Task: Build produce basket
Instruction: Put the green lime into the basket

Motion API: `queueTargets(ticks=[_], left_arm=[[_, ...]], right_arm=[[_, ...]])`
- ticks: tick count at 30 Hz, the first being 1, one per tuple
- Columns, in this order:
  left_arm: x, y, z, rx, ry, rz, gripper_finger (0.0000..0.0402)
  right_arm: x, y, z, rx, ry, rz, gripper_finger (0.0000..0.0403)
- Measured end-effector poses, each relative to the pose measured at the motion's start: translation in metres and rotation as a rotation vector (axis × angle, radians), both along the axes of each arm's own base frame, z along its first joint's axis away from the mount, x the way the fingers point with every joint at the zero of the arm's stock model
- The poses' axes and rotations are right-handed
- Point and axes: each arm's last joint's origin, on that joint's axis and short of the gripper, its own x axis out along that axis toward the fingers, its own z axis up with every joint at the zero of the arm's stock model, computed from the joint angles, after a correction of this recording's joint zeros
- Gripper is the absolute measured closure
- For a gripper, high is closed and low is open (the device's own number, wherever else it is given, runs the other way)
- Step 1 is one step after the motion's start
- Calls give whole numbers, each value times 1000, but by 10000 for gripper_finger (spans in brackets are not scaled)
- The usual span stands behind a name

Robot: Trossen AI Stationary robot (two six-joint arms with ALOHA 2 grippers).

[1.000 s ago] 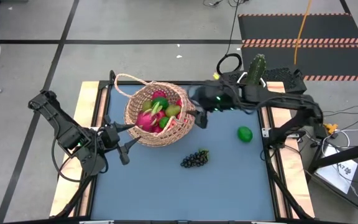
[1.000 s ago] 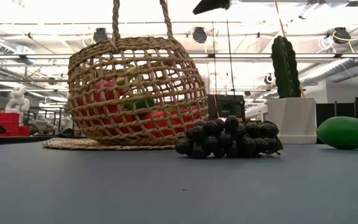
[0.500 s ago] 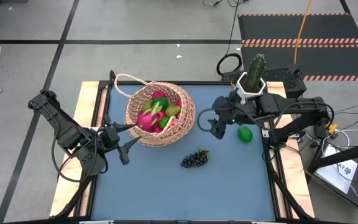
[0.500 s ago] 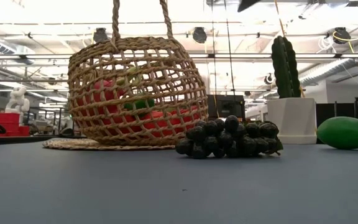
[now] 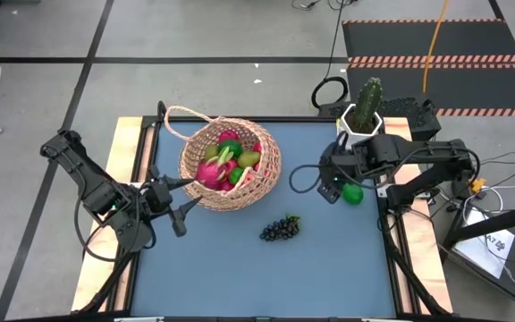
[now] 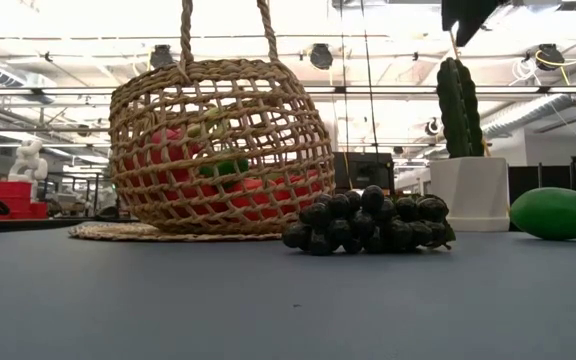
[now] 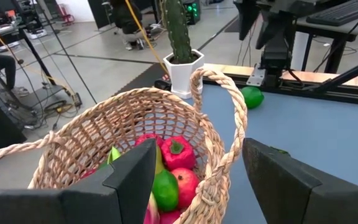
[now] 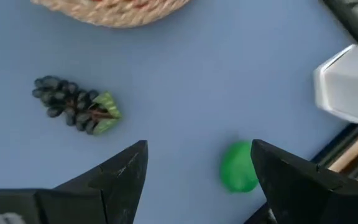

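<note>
From above, the basket [image 5: 230, 164] is seen on the far-left part of the blue table [image 5: 329, 259], filled with produce [image 5: 224, 162]; the grape bunch [image 5: 280, 229] and 1 lime [image 5: 353, 193] are left outside it. The left gripper [image 5: 179, 207] is held just beside the basket, the right gripper [image 5: 331, 190] above the lime, near the cactus pot [image 5: 362, 121]. At table height, the grapes are seen just before the basket, the lime well apart. In both wrist views, the jaws are seen open and empty.
</note>
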Motion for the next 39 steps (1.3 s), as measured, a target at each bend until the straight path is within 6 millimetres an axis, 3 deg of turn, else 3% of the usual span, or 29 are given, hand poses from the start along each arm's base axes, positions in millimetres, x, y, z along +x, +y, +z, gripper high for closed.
queueTargets(ticks=[5,19,30,39], left_arm=[[2,2,0,-7,-4,15,163],[2,2,0,-15,-7,15,163],[2,2,0,-16,-6,14,163],[2,2,0,-22,-11,16,163]], right_arm=[[0,-4,-10,27,48,-9,121],[-12,-26,-88,64,369,-104,118],[-37,-35,-143,35,532,-222,49],[-43,-40,-176,46,476,-229,27]])
